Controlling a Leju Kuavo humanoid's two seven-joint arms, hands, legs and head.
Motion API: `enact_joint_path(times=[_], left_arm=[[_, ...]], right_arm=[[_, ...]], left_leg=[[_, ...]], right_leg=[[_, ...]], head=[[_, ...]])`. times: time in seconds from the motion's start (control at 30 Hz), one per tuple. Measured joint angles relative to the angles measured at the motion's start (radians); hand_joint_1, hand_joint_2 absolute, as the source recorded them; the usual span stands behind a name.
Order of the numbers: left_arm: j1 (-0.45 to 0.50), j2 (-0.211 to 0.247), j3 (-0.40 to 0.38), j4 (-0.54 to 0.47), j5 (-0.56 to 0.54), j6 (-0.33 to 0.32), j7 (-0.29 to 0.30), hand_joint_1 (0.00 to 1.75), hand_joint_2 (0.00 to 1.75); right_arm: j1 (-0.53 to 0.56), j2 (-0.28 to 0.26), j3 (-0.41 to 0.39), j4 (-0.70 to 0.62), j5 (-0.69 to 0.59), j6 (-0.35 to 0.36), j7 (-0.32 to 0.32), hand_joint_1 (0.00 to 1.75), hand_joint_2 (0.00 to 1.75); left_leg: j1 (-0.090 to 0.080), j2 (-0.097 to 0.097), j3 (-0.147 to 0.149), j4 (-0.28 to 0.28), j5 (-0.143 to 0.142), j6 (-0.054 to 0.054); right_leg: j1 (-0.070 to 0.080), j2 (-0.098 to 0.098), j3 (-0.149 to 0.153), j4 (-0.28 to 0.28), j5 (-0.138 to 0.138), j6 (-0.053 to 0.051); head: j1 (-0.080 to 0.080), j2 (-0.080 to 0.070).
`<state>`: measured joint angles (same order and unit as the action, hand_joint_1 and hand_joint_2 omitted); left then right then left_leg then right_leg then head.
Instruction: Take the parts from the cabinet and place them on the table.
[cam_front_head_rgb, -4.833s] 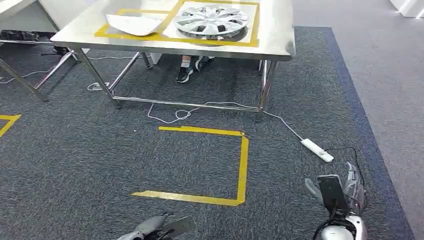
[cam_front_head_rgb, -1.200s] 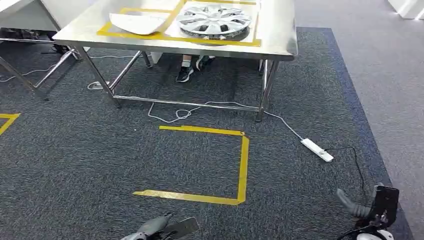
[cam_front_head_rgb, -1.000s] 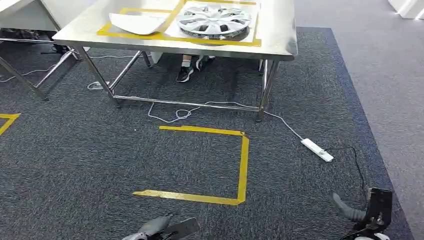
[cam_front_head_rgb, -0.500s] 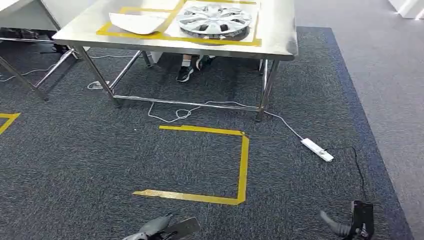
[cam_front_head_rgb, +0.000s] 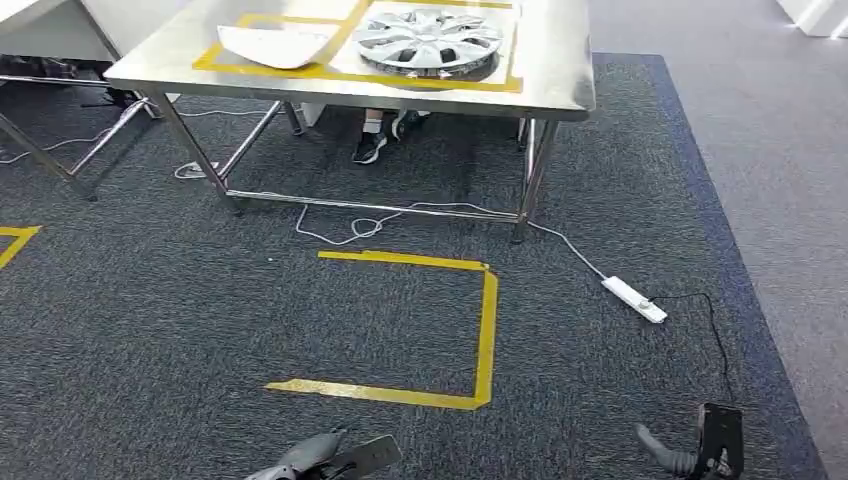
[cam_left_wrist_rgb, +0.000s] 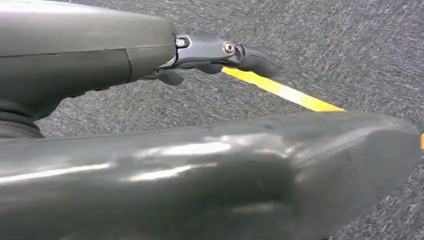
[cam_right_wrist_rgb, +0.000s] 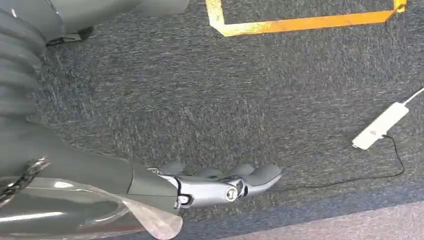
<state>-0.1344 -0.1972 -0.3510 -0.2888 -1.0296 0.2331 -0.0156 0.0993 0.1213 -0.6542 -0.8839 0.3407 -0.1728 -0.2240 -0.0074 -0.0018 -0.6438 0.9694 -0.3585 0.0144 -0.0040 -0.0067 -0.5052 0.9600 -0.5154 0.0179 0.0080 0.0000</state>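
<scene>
While the robot stands on dark grey carpet, its left hand (cam_front_head_rgb: 325, 457) hangs at the lower left-centre of the head view, fingers straight and apart, holding nothing. On the steel table (cam_front_head_rgb: 560, 70) across the top of the frame, a white panel (cam_front_head_rgb: 272, 45) lies to the left and a silver wheel cover (cam_front_head_rgb: 428, 38) to the right, each inside yellow tape outlines. A white power strip (cam_front_head_rgb: 634, 299) lies at right. At the lower right, the right hand (cam_front_head_rgb: 700, 450) hangs empty, fingers extended.
</scene>
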Motion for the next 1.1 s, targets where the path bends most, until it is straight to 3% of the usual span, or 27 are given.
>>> enact_joint_path(times=[0.03, 0.13, 0.27, 0.37, 0.4, 0.6, 1.1], left_arm=[[0.000, 0.000, 0.000, 0.000, 0.000, 0.000, 0.000, 0.00, 0.00], [-0.001, 0.000, -0.001, 0.000, 0.000, -0.007, 0.000, 0.00, 0.00], [-0.005, -0.002, -0.002, 0.000, 0.009, -0.021, 0.003, 0.00, 0.00], [-0.009, -0.001, -0.006, 0.000, 0.016, -0.026, 0.003, 0.00, 0.00], [-0.009, -0.001, -0.007, 0.000, 0.017, -0.027, 0.003, 0.00, 0.00], [-0.007, 0.000, -0.009, 0.000, 0.036, -0.016, 0.002, 0.00, 0.00], [-0.006, -0.003, -0.013, 0.000, 0.054, -0.018, 0.003, 0.00, 0.00]], right_arm=[[0.000, 0.000, 0.000, 0.000, 0.000, 0.000, 0.000, 0.00, 1.75], [-0.012, 0.001, -0.004, 0.044, 0.011, 0.008, 0.081, 0.00, 1.75], [-0.035, 0.000, -0.035, 0.126, -0.003, -0.029, -0.036, 0.00, 1.75], [-0.048, -0.010, -0.057, 0.116, -0.016, -0.004, -0.019, 0.00, 1.75], [-0.051, -0.012, -0.063, 0.106, -0.017, 0.005, -0.011, 0.00, 0.00], [-0.053, -0.004, -0.085, 0.084, -0.019, 0.052, 0.017, 0.00, 0.00], [-0.104, 0.007, -0.098, 0.338, -0.011, 0.055, -0.039, 0.00, 0.00]], left_leg=[[0.000, 0.000, 0.000, 0.000, 0.000, 0.000], [0.000, 0.000, 0.000, 0.000, 0.000, 0.000], [0.000, 0.000, -0.001, 0.000, 0.000, 0.000], [0.000, 0.000, -0.001, 0.000, 0.000, 0.000], [0.000, 0.000, -0.001, 0.000, 0.000, 0.000], [0.000, 0.000, -0.001, 0.000, 0.000, 0.000], [0.000, 0.000, -0.001, 0.000, 0.000, 0.000]], right_leg=[[0.000, 0.000, 0.000, 0.000, 0.000, 0.000], [0.000, 0.000, 0.000, 0.000, 0.000, 0.000], [0.000, 0.002, -0.001, 0.000, 0.001, 0.000], [0.000, 0.000, -0.001, 0.000, 0.001, 0.000], [0.000, 0.000, -0.001, 0.000, 0.000, 0.000], [0.000, 0.001, -0.001, 0.000, 0.000, 0.000], [0.000, 0.001, -0.001, 0.000, 0.000, 0.000]], head=[[0.000, 0.000], [0.000, 0.000], [0.000, 0.000], [0.001, 0.000], [0.000, 0.000], [0.000, 0.000], [0.000, 0.000]])
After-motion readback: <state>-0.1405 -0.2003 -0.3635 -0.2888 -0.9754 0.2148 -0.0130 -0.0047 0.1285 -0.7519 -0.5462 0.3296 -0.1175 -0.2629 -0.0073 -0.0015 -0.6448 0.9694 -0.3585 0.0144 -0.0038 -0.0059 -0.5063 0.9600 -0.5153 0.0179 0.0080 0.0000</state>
